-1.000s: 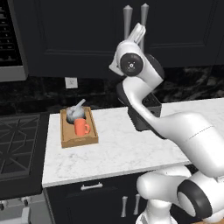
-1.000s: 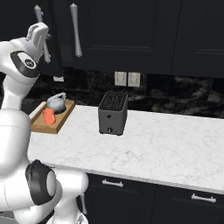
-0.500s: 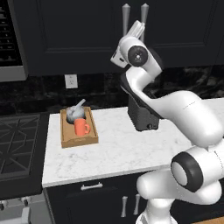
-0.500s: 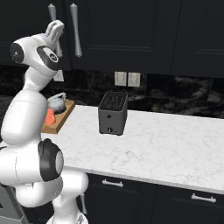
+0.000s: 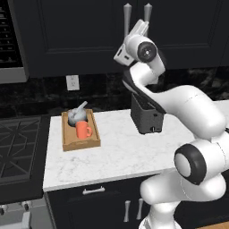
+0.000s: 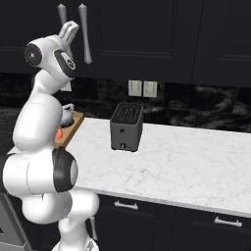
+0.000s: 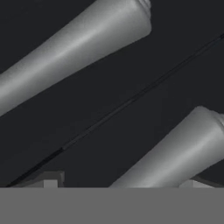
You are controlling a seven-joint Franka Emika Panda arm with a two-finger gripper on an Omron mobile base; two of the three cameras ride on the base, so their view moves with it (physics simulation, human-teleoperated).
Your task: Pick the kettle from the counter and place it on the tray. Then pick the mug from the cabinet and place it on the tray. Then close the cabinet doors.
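While kettle and mug sit in tray on worktop, mid-left, claw is up top centre at cabinet doors, whose bar handles run diagonally just ahead; doors look shut; claw spread: cannot tell.

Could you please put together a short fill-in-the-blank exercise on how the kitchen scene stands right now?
1. The kettle and the orange mug both sit on the wooden ____.
2. The cabinet doors are ____, their two silver bar handles side by side.
3. The dark toaster stands on the marble ____.
4. The claw is raised close to the cabinet door ____.

Missing words: tray; closed; counter; handles
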